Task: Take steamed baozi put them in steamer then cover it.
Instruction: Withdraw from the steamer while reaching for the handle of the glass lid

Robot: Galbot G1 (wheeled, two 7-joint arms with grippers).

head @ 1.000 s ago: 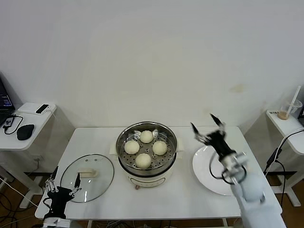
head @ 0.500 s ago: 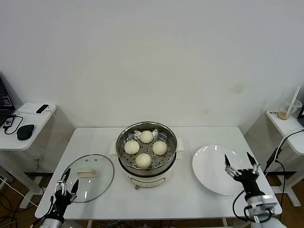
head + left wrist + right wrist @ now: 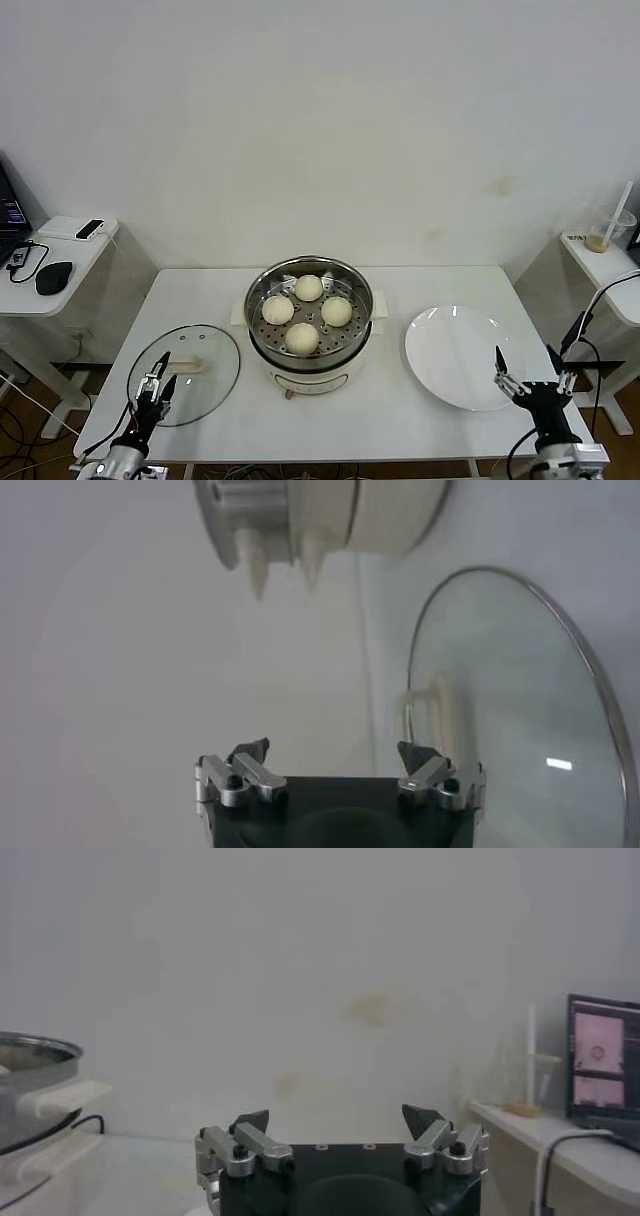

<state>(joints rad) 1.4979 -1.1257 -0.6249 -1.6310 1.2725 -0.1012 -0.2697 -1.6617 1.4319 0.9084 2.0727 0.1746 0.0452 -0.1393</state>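
Four buns (image 3: 308, 311) are sitting in a diamond on the holed tray inside the steamer (image 3: 309, 322), which is standing uncovered at the middle of the table (image 3: 400, 420). The glass lid (image 3: 185, 373) is lying flat on the table to the steamer's left, its rectangular handle (image 3: 185, 365) facing up with its long axis running left to right. The left gripper (image 3: 156, 382) is hovering over the lid beside its handle with fingers spread wide and holding nothing, while the right gripper (image 3: 532, 370) is hanging just past the plate (image 3: 455, 356), equally wide and empty.
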